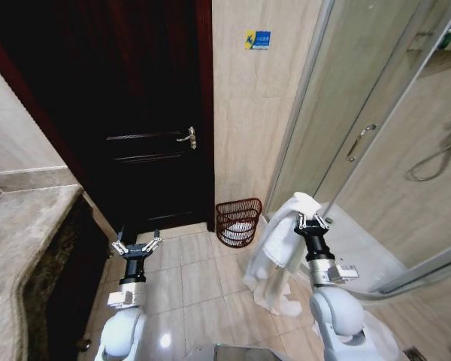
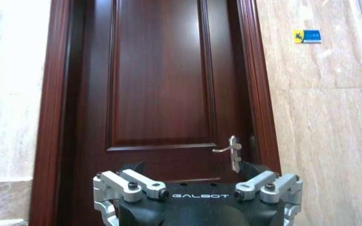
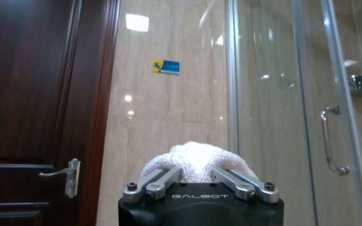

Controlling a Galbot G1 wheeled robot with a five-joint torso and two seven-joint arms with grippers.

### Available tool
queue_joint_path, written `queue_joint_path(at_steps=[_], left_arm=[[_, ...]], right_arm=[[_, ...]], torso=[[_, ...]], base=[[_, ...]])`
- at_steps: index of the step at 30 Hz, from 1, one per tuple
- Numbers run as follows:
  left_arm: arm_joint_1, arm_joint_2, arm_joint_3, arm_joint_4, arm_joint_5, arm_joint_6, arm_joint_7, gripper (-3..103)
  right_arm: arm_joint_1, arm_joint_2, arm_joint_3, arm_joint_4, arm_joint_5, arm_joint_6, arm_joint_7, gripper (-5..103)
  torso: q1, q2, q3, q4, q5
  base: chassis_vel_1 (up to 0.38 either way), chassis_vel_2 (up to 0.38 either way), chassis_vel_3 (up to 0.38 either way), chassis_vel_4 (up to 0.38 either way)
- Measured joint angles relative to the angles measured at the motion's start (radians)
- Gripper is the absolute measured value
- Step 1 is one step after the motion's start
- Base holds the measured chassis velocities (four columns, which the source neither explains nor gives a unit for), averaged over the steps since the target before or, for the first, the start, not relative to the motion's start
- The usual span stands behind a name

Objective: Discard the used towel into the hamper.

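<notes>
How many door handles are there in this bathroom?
2: a lever handle on the dark wooden door, and a long bar handle on the glass shower door. Others may be hidden.

"GALBOT" on left hand (image 2: pixel 197 197) and right hand (image 3: pixel 197 181) housings.

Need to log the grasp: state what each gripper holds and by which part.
The right gripper is shut on the white towel, pinching a bunched fold at its top; the rest hangs down. The left gripper is open, holding nothing.

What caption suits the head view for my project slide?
Right pincer holds a white terry towel near the round reddish-brown wire hamper; left pincer idles open.
</notes>
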Motion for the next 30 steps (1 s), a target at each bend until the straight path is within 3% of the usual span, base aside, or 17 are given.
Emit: queue_joint_path(at_steps=[12, 30], left_arm=[[-0.006, -0.008, 0.011, 0.002, 0.004, 0.021, 0.000, 100], [0.002, -0.012, 0.008, 0.004, 0.003, 0.024, 0.000, 100]], right_arm=[[0.000, -0.015, 0.017, -0.001, 0.014, -0.009, 0.002, 8], [0.036, -0.040, 0.010, -0.023, 0.033, -0.032, 0.010, 8]], torso=[[0.000, 0.000, 0.000, 0.0001, 0.0002], [0.000, 0.000, 0.000, 0.0000, 0.0000]], base=[[-0.116, 0.107, 0.113, -0.106], [0.004, 0.036, 0.032, 0.005]])
